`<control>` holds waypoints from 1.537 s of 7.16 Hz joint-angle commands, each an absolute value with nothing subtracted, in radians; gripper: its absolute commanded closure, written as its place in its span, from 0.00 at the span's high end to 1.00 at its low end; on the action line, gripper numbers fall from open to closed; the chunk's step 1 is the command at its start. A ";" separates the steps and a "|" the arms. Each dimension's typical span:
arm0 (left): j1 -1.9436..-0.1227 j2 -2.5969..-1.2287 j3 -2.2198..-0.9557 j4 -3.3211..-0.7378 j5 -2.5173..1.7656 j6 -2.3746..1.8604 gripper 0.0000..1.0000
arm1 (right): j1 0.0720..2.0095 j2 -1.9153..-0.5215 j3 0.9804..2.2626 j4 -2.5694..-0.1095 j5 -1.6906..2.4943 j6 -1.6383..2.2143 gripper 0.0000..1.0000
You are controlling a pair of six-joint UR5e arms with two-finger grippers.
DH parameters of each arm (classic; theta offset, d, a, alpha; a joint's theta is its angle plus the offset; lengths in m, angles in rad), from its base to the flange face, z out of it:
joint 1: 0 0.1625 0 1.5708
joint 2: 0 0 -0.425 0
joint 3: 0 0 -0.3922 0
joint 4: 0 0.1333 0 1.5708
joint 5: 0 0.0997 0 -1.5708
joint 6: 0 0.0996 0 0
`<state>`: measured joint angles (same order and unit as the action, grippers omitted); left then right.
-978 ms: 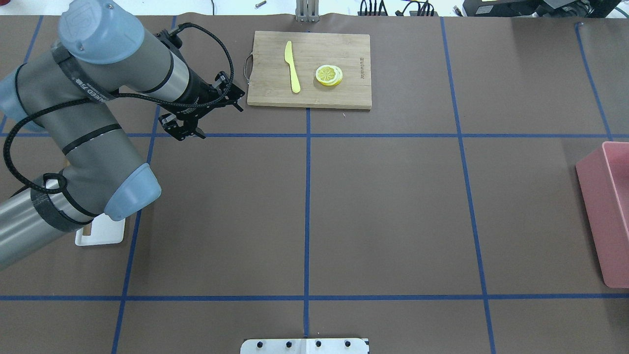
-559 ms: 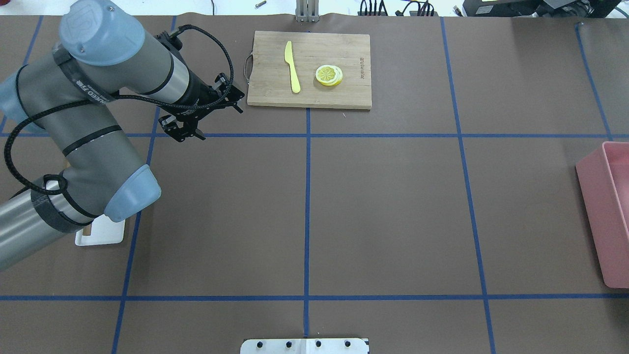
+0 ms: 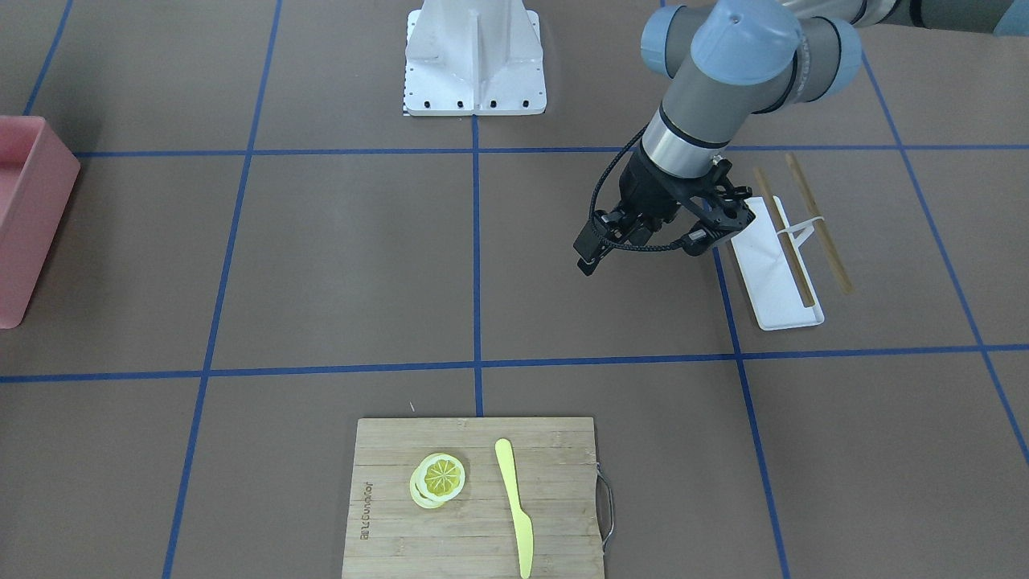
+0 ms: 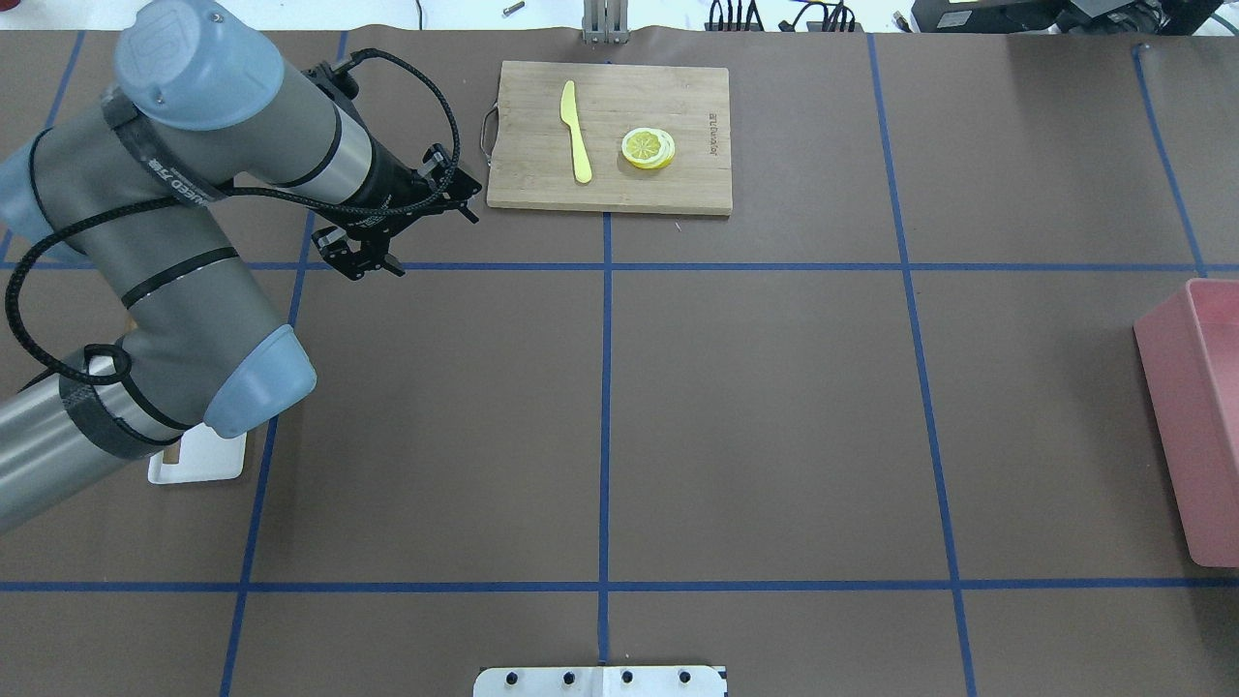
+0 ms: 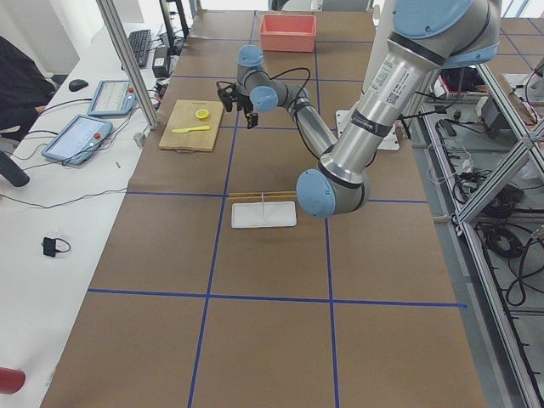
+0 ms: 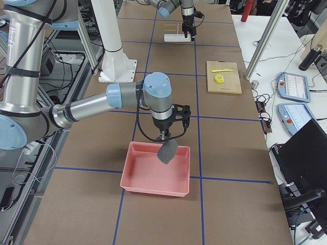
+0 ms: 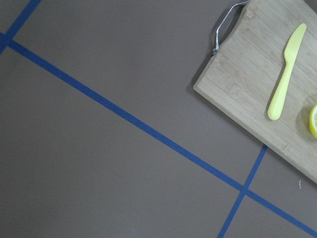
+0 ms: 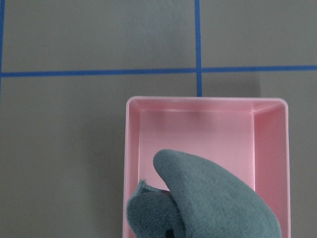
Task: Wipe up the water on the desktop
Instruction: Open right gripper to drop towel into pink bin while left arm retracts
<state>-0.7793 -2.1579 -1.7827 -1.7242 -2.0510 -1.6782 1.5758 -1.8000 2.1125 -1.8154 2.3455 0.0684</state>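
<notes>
The brown desktop (image 4: 774,436) with blue tape lines fills the views; I cannot make out any water on it. My left gripper (image 4: 360,257) hovers over the desktop near the cutting board's handle corner, open and empty. My right gripper (image 6: 164,137) shows only in the exterior right view, above the pink bin (image 6: 148,176). It is shut on a grey-green cloth (image 8: 213,198), which hangs bunched right under it, over the bin's inside (image 8: 198,129).
A bamboo cutting board (image 4: 610,136) carries a yellow knife (image 4: 577,131) and lemon slices (image 4: 648,147). A white tray (image 3: 776,265) with chopsticks (image 3: 816,221) lies under my left arm. The robot's base plate (image 4: 600,681) sits at the near edge.
My left gripper has not moved. Nothing else in the overhead view has moved.
</notes>
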 commanded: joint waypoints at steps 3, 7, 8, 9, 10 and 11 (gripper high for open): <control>-0.785 -2.140 -1.811 -1.720 -2.057 -1.677 0.98 | 1.468 -1.848 2.052 -1.854 2.345 0.025 0.00; -1.140 -1.750 -1.989 -1.678 -2.299 -1.074 0.98 | 1.466 -1.864 2.046 -1.861 2.344 0.017 0.07; -1.226 -1.644 -1.991 -1.678 -2.331 -0.870 0.98 | 1.466 -1.864 2.043 -1.861 2.336 0.012 0.13; -1.292 -1.575 -1.980 -1.677 -2.345 -0.701 0.98 | 1.466 -1.864 2.042 -1.861 2.327 0.012 0.23; -1.358 -1.521 -1.956 -1.677 -2.347 -0.557 0.98 | 1.466 -1.862 2.040 -1.859 2.319 0.012 0.98; -1.396 -1.490 -1.928 -1.677 -2.347 -0.452 0.98 | 1.466 -1.862 2.037 -1.858 2.318 0.014 1.00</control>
<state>-1.3322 -1.5454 -1.9587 -1.6770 -2.3422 -0.6111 1.4665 -1.8627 2.0404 -1.8594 2.3230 0.0129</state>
